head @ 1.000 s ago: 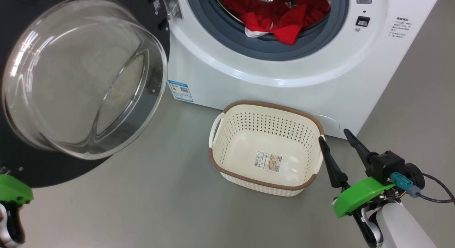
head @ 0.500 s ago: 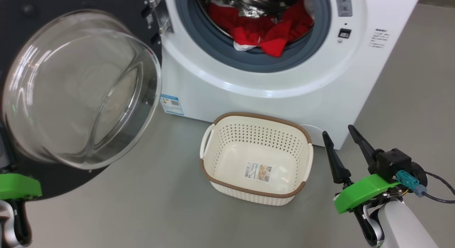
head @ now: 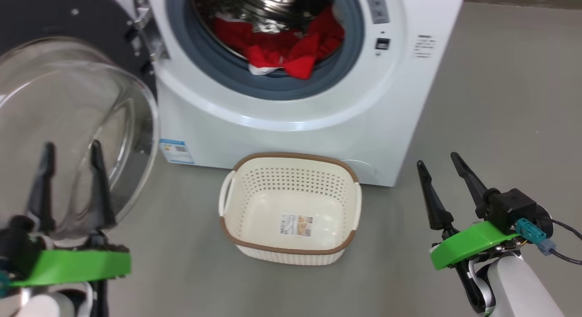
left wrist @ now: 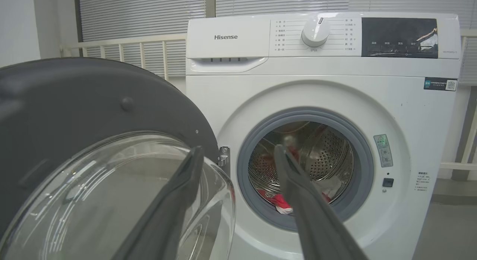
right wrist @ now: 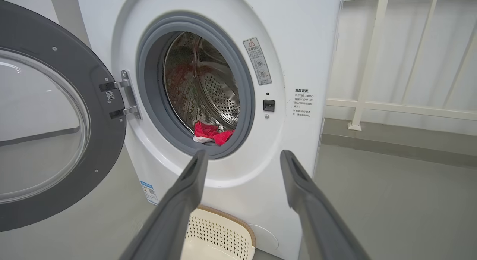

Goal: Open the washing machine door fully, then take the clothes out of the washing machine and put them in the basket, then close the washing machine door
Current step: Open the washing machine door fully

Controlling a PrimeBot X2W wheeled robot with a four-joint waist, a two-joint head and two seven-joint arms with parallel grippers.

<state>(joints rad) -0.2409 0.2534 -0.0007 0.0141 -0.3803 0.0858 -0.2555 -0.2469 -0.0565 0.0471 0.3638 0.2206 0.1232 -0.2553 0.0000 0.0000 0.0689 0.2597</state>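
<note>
Grey, smooth floor (head: 477, 103) runs under everything, and a white railing (right wrist: 410, 110) lines the wall behind the machine, with closed slatted blinds (left wrist: 141, 10) beyond it; all the work sits at floor level. Biggest in the scene is the white front-loading washing machine (head: 291, 135), its porthole uncovered, a grey rubber ring (head: 273, 87) framing the perforated steel drum (head: 268, 3). Its washing machine door (head: 54, 17) is swung far out to the robot's left on its hinge. The black rim and bulging glass bowl (head: 68, 117) face the head camera, so the mouth is free to reach into; the opening step looks done. Just in front of the machine's base, below the porthole, stands the cream perforated basket (head: 295, 183) with its brown rim. It holds nothing but the paper label (head: 296, 225) on its bottom and is placed, I judge, so that a garment needs only a short carry down. Red clothes (head: 282, 51) with a bit of white lie heaped at the drum's lower lip, none taken out yet. Low on the left, the left end effector (head: 71, 146) hovers in front of the glass bowl, fingers spread and gripping nothing. To the right of the basket, the right end effector (head: 437, 160) likewise stands wide apart and empty, well away from the clothes.
</note>
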